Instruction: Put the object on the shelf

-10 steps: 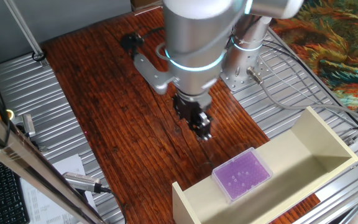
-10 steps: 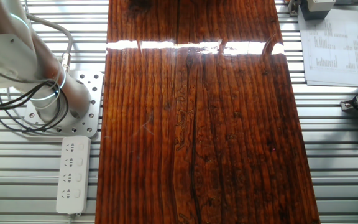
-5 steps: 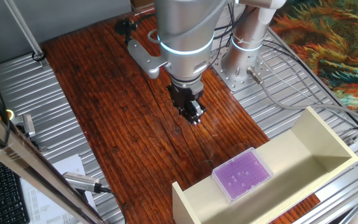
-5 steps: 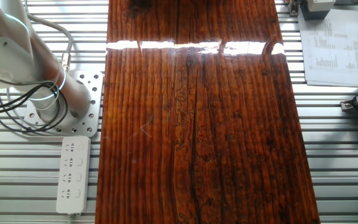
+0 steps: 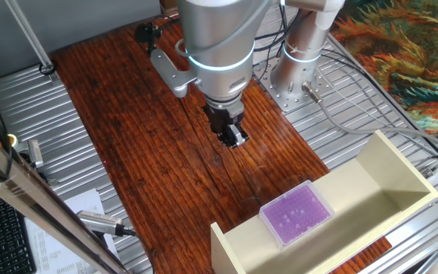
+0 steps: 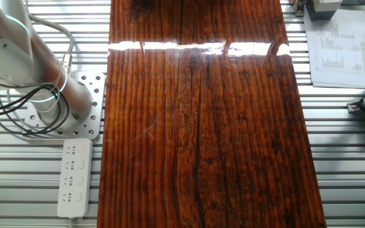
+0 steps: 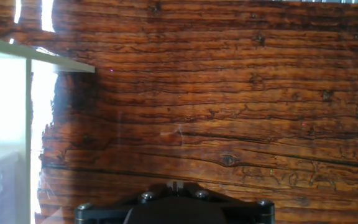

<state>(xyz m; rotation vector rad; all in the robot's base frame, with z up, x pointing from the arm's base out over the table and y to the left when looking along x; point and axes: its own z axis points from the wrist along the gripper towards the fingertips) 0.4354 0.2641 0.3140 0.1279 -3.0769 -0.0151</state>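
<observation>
Your one purple box [image 5: 296,214] lies on the top edge of your one cream shelf [image 5: 390,190], lower right of frame; the placing looks done. Your pincer [image 5: 233,138] hangs mid-frame over the wooden surface [image 5: 128,122], holding nothing; its jaws are shut.

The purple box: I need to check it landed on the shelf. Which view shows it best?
One fixed view: the purple box lies whole on the shelf. The hand view catches only its edge; the other fixed view misses it.
</observation>
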